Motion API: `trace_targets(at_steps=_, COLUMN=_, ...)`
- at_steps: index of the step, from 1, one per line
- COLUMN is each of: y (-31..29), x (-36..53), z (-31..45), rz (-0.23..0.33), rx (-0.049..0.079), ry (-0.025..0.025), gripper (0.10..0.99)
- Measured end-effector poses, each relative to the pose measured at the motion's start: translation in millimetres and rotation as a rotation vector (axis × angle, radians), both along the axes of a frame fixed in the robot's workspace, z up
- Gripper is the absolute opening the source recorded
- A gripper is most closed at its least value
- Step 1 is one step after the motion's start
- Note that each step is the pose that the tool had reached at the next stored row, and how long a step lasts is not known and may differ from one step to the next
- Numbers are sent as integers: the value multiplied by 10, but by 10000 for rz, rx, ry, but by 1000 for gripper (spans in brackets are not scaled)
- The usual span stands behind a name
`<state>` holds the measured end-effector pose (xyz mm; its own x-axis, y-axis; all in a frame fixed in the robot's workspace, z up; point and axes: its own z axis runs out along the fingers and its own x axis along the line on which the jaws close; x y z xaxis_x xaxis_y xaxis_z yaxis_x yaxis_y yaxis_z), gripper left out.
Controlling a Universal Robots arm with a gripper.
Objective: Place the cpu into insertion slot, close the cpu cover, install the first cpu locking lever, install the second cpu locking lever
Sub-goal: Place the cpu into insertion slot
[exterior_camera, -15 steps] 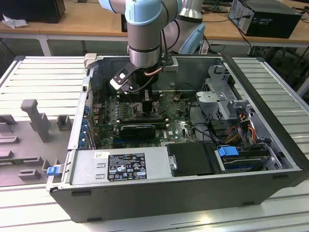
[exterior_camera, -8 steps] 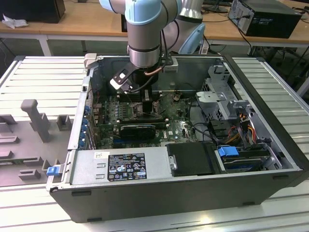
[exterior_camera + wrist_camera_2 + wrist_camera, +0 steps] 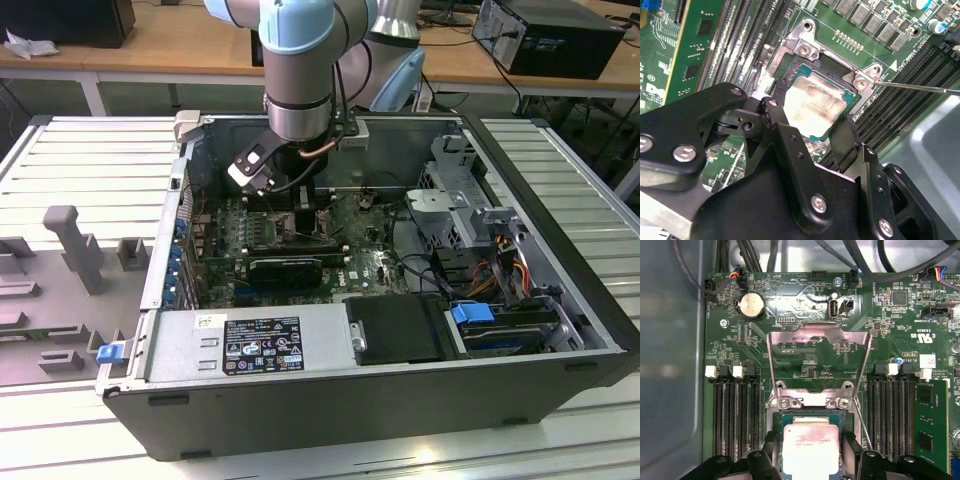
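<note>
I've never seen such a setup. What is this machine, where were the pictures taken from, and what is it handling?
It is a robot arm reaching into an open computer case lying on its side. The exterior view looks on from outside; both wrist views come from cameras riding on the arm, facing the green motherboard. The black claw sits right at the cpu, a silvery square chip lying in the insertion slot. The cpu cover, a thin metal frame, stands flipped up, not yet closed. Whether the claw grips the chip, I cannot tell.
</note>
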<state>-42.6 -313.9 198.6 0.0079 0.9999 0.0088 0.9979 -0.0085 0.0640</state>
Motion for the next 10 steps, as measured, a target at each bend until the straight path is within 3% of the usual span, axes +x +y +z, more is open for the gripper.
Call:
trace_targets(at_steps=3, y=-1, x=0, z=0, rz=2, rx=-50, ry=1, gripper=612)
trace_targets(at_steps=5, y=-1, x=0, z=0, rz=2, rx=-157, ry=0, gripper=612)
trace_targets(at_steps=10, y=-1, x=0, z=-1, rz=8, rx=-194, ry=1, gripper=612)
